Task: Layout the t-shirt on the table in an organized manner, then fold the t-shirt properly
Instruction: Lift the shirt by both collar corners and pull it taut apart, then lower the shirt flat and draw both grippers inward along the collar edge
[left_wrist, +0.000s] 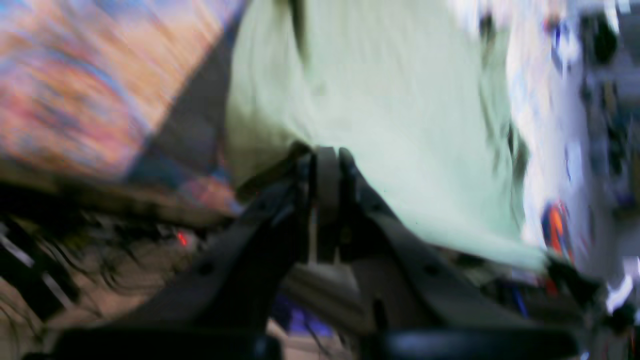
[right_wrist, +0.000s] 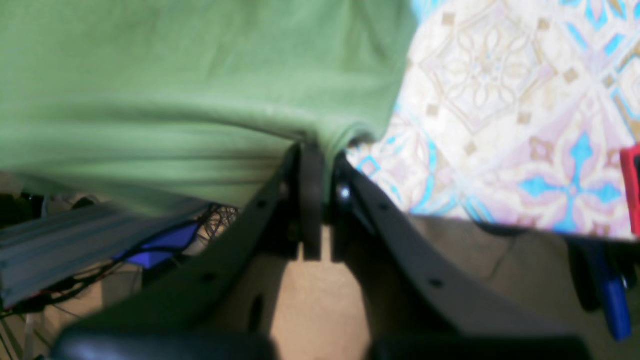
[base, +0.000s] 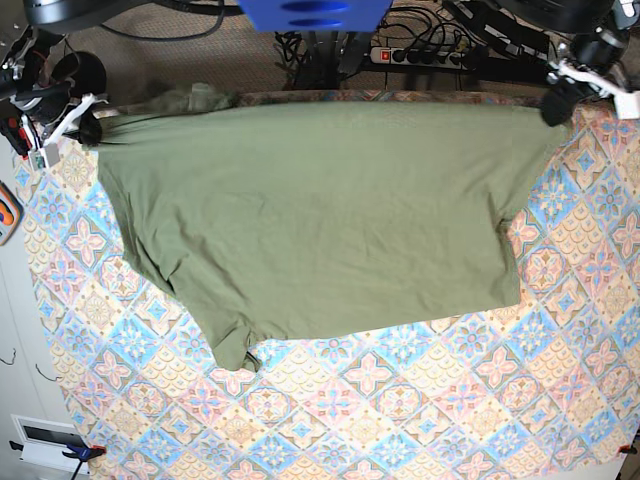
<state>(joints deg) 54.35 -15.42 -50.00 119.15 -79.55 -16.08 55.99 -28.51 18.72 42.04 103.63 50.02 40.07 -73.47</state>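
The olive-green t-shirt (base: 320, 215) lies spread wide over the far half of the table (base: 400, 410), its upper edge stretched taut between my two grippers along the far edge. At that edge's right end my left gripper (base: 555, 105) is shut on the cloth. In the blurred left wrist view its jaws (left_wrist: 327, 155) pinch the pale-looking t-shirt (left_wrist: 390, 125). On the opposite end, my right gripper (base: 88, 128) is shut on the shirt's other corner. The right wrist view shows those jaws (right_wrist: 320, 150) closed on a fold of the t-shirt (right_wrist: 175, 85), with the table (right_wrist: 500, 100) beside it.
A power strip (base: 420, 57) and cables lie on the floor behind the table. An orange object (base: 8, 215) sits at the left edge. A black clamp (base: 80, 452) grips the near left corner. A red clamp (right_wrist: 631, 185) holds the tablecloth's edge.
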